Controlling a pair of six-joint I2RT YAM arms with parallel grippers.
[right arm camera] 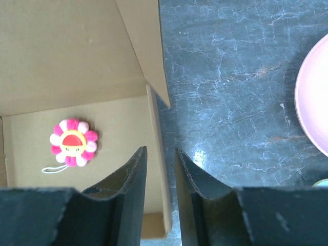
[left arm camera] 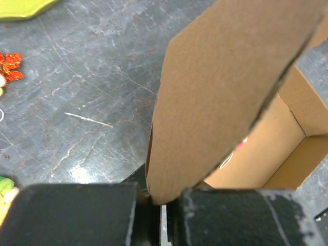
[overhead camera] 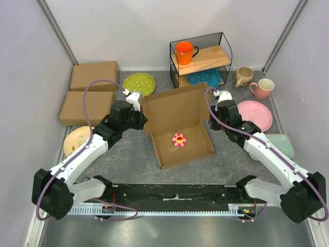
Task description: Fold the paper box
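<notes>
Paper box [overhead camera: 177,128] sits in the middle of the grey marbled desk [overhead camera: 128,154], between the two arms and only partly folded. It forms a shallow open tray with its lid panel standing up at the back. A small toy flower [overhead camera: 179,139] with pink petals and a thin loop of string lies on the floor of the tray.

The left tool [left arm camera: 161,205] is clamped on a side flap at the box's left edge. From the wrist view the cardboard rises straight out from between the pinched fingers. The right tool [right arm camera: 160,151] is at the box's right wall, its fingers [right arm camera: 134,189] a little apart. The top edge of the wall runs along the gap between them, and I can't tell if either finger touches it.

Around the box:
- Two closed flat cartons [overhead camera: 94,75] lie at the far left.
- A green plate [overhead camera: 139,83] is just behind the left arm.
- A yellow plate [overhead camera: 77,140] is partly hidden under that arm.
- A wire shelf [overhead camera: 201,59] at the back holds an orange mug [overhead camera: 185,51] on top and a blue plate [overhead camera: 204,78] below.
- A beige mug [overhead camera: 243,76], a pink mug [overhead camera: 263,88], a pink plate [overhead camera: 255,114] and a pale green dish [overhead camera: 280,145] are on the right.
</notes>
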